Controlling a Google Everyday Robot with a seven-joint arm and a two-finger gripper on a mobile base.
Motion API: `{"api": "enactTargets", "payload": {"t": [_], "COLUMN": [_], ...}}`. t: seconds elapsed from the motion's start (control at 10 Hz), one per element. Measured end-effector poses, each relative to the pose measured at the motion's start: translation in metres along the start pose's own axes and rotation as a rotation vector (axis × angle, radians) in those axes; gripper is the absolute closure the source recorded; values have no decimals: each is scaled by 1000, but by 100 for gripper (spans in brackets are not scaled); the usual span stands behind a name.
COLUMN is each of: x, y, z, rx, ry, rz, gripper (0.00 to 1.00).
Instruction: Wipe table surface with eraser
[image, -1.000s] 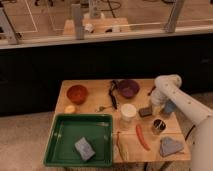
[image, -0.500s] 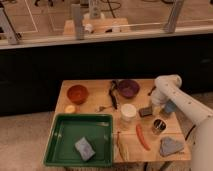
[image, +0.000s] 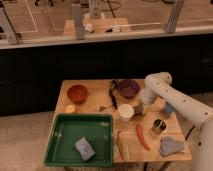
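Observation:
A grey-blue block that looks like the eraser (image: 84, 148) lies in the green tray (image: 62, 150) at the table's front left. My gripper (image: 139, 109) hangs low over the wooden table (image: 92, 102) at the middle right, right next to the white cup (image: 125, 112) and just below the purple bowl (image: 128, 88). The white arm reaches in from the right edge. The gripper is far from the eraser, about a tray's width to its right.
An orange bowl (image: 77, 93) and a small yellow item (image: 70, 108) sit at the back left. A dark utensil (image: 113, 95) lies mid-table. A red chili (image: 142, 136), a metal cup (image: 159, 126) and a grey cloth (image: 171, 146) lie at the front right.
The gripper has shifted slightly left, closer to the white cup. The white cup and the dark block beside it have moved left.

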Motion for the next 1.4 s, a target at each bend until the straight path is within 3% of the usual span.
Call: {"api": "enactTargets", "payload": {"t": [0.1,0.4,1.0,1.1,1.4], "x": [-20,-34,27,46,64], "y": [5,23,59,59,35], "z": [-6,-5,-5,-4,6], "rx": [3,-10,-26,-21,-12], "ry": [-10,-15,14,28,59], "rz": [-31,-56,33,69,109], "gripper": [100,100,100,100,100]}}
